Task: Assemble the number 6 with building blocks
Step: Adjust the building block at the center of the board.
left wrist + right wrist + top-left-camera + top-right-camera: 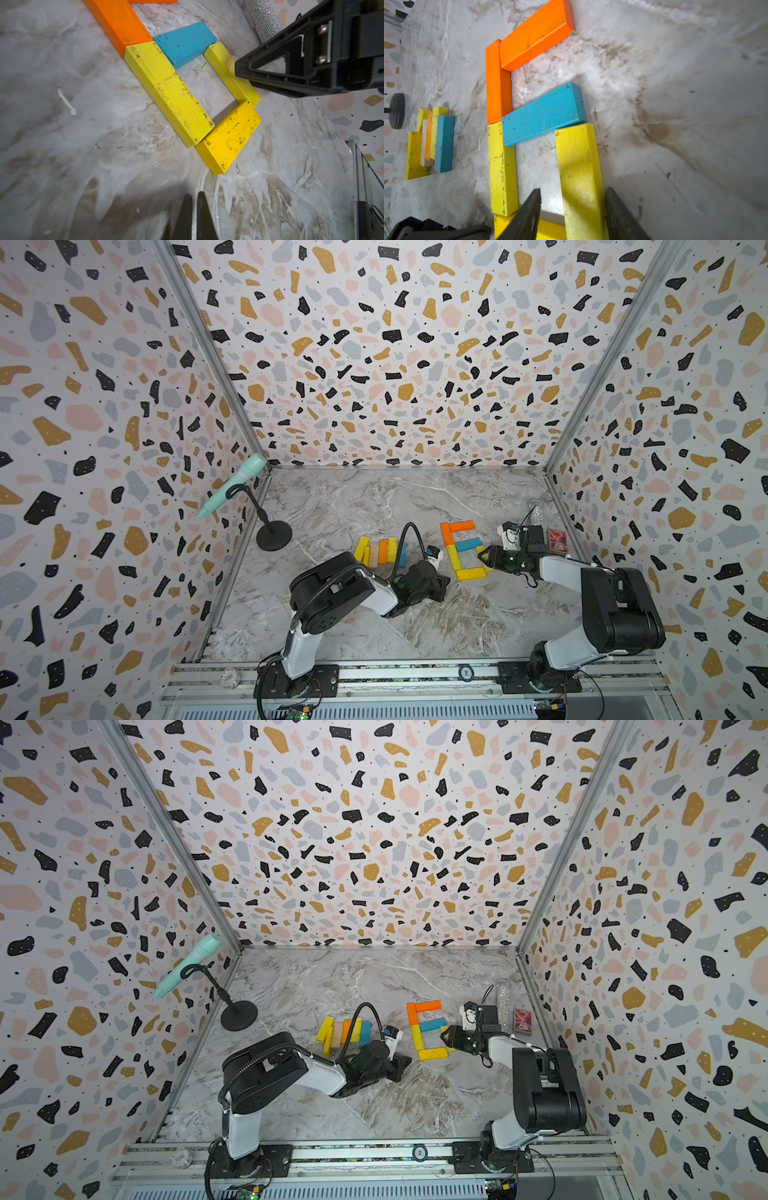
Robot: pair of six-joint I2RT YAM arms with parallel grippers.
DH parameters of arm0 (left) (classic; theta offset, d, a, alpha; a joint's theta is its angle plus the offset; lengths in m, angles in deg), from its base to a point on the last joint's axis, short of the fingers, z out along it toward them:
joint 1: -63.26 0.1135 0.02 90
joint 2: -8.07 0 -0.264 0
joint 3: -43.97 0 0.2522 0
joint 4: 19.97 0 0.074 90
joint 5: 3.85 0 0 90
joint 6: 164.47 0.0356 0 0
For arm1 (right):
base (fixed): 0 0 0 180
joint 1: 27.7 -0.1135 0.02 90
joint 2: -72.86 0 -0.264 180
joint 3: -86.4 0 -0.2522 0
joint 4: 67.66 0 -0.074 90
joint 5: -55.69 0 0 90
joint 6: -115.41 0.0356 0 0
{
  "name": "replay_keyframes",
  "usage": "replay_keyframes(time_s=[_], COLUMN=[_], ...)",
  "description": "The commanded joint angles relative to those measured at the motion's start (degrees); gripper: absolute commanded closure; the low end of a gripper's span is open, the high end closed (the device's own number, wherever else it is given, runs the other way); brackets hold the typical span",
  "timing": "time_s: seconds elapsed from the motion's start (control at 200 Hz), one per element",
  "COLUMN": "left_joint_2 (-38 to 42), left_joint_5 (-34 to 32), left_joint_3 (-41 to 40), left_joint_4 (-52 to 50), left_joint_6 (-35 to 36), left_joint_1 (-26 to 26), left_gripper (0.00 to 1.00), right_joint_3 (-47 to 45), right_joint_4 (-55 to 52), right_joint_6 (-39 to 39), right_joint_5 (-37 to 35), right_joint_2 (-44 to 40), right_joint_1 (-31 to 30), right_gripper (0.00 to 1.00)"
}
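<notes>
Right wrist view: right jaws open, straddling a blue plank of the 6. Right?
Wrong colour. The right gripper has its open jaws astride a yellow plank, not a blue one; the blue plank lies beyond it as the 6's middle bar. The right wrist view shows it.

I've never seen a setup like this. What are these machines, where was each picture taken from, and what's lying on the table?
These are two robot arms mounted at a marble table. Two pictures look down from overhead, and two come from cameras on the arms' wrists. On the table, painted wooden blocks form a 6, and spare blocks lie in a row beside it. The right gripper stands open astride one yellow block of the 6. The left gripper is shut and empty. A microphone, a glittery tube and a small red patterned box stand aside.
</notes>
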State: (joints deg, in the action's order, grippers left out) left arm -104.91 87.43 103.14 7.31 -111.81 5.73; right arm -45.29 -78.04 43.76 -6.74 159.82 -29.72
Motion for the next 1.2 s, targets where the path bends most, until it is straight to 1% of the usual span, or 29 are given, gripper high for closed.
replay_keyframes(time_s=[0.0,0.135,0.265,0.34,0.431,0.466,0.506,0.561,0.611,0.681,0.851,1.041,1.191], left_joint_2=[-1.24,-1.86,-1.71,-1.46,-1.27,-1.19,-1.14,-1.09,-0.96,-0.75,-0.78,-0.84,-0.61], left_joint_5=[1.07,1.71,1.62,1.30,1.10,0.92,0.75,0.59,0.44,0.00,-0.14,-0.31,-0.75], left_joint_3=[0.47,0.56,0.39,0.21,0.03,0.02,-0.12,-0.32,-0.36,-0.66,-0.67,-0.84,-1.00], left_joint_4=[2.34,2.87,2.91,2.91,2.92,2.89,2.90,2.74,2.52,2.46,2.33,2.41,2.16], left_joint_6=[-0.41,-0.69,-0.71,-0.71,-0.71,-0.80,-0.80,-0.76,-0.74,-0.80,-0.71,-0.89,-0.98], left_joint_1=[0.28,0.18,0.23,0.22,0.22,0.21,0.21,0.23,0.18,0.21,0.19,0.23,0.23], left_gripper=[1.00,1.00,1.00,1.00,1.00,1.00,1.00,1.00,1.00,1.00,1.00,1.00,1.00], right_joint_3=[-1.32,-0.58,0.09,-1.14,-4.25,-5.82,-8.06,-10.55,-12.46,-14.78,-17.35,-16.83,-15.98], right_joint_4=[-2.80,-3.59,-6.38,-7.62,-8.15,-7.67,-6.54,-5.17,-4.55,-2.77,0.09,3.64,5.15], right_joint_6=[0.38,0.15,-0.16,0.26,1.39,2.34,3.69,5.45,6.75,8.51,10.21,10.23,10.17], right_joint_5=[-0.87,-1.79,-2.34,-1.72,0.85,1.98,3.45,4.82,4.74,4.68,4.33,4.68,4.42], right_joint_2=[-1.83,-3.04,-7.45,-11.06,-15.09,-16.71,-18.29,-20.22,-21.76,-23.26,-22.76,-17.01,-14.30], right_joint_1=[-0.40,0.16,0.75,0.60,0.15,-0.15,-0.79,-2.12,-3.46,-5.18,-6.60,-6.92,-7.40], right_gripper=[0.48,0.46,0.47,0.51,0.62,0.68,0.72,0.74,0.77,0.78,0.79,0.80,0.80])
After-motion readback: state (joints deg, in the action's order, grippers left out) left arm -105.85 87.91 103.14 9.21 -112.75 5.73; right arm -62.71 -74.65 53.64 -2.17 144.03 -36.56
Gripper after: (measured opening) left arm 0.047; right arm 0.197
